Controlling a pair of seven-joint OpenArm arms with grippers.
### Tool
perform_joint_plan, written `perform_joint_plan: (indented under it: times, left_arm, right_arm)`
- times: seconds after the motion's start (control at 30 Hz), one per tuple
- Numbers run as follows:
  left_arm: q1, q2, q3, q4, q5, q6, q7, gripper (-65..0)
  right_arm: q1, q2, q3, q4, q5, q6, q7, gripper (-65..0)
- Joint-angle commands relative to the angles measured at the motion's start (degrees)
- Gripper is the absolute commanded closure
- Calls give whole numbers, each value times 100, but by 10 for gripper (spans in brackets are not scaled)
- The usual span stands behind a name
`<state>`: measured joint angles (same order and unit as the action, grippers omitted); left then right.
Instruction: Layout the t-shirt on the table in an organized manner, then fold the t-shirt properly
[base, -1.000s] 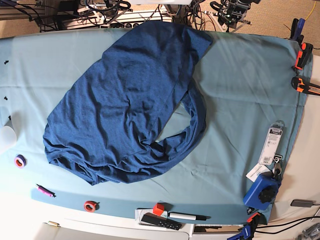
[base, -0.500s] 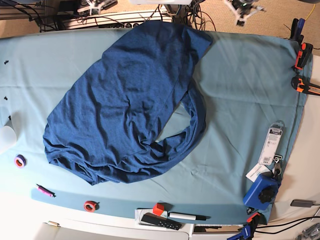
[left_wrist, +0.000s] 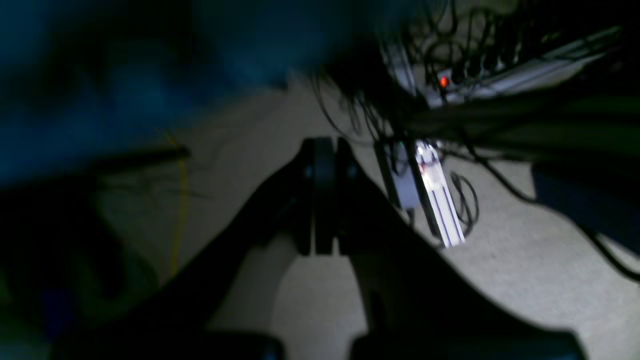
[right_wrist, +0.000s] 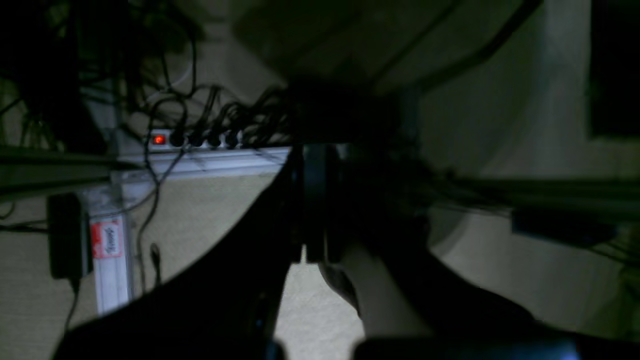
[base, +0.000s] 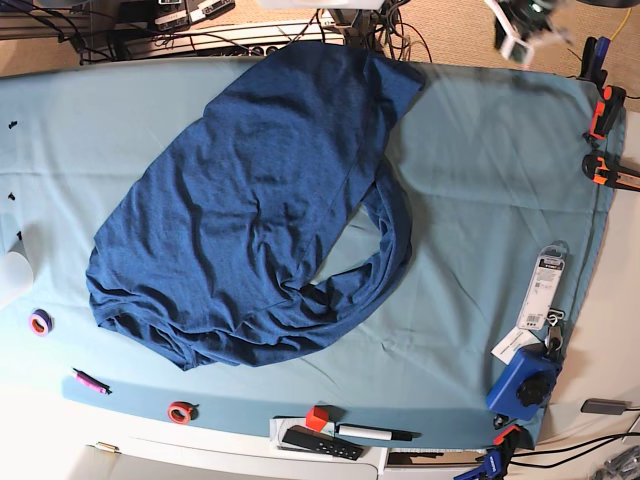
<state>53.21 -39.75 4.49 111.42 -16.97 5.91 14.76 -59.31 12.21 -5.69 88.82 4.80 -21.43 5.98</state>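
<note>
The t-shirt (base: 250, 210) lay bunched on the table (base: 480, 170) — both grippers (left_wrist: 322, 195) (right_wrist: 315, 200) were pressed together, holding nothing.

The large dark heathered-blue knit t-shirt (base: 250, 200) is lying crumpled on the wide teal-clothed counter (base: 480, 180), spreading from the far edge toward the near left. Two small tape rolls (base: 40, 322) are sitting near the near-left rim. A black remote (base: 320, 442) is resting at the near edge, and orange-black clamps (base: 603, 115) are gripping the right rim.
</note>
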Motion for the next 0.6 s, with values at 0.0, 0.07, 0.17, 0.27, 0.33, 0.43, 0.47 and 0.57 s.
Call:
perform_joint_plan:
  times: [0.0, 0.07, 0.17, 0.27, 0.33, 0.43, 0.47, 0.57]
  left_arm:
    - [109, -125, -122, 267, 24, -24, -48, 0]
    - [129, -188, -337, 608, 24, -234, 96, 0]
    - [125, -188, -608, 955, 15, -590, 186, 0]
    - [114, -188, -800, 1141, -256, -831, 186, 0]
    - [48, -188, -868, 1163, -490, -1038, 179, 0]
    - [-190, -186, -866, 1161, -649, -1410, 197, 0]
    - [-289, -184, -866, 1161, -706, -1519, 197, 0]
    - [-573, -184, -866, 1161, -756, -1655, 195, 0]
  right_arm:
    - [-162, 20, 20, 238, -107, -76, 136, 0]
    - [-240, 17, 20, 538, -142, -129, 133, 0]
    - [-260, 15, 20, 890, -142, -157, 129, 0]
    - [-258, 15, 20, 1248, -144, -157, 133, 0]
    - [-225, 15, 20, 1541, -149, -155, 133, 0]
    - [-76, 13, 20, 1947, -293, -155, 125, 0]
    - [-7, 13, 20, 2055, -337, -153, 122, 0]
    - [280, -15, 20, 2269, -334, -153, 105, 0]
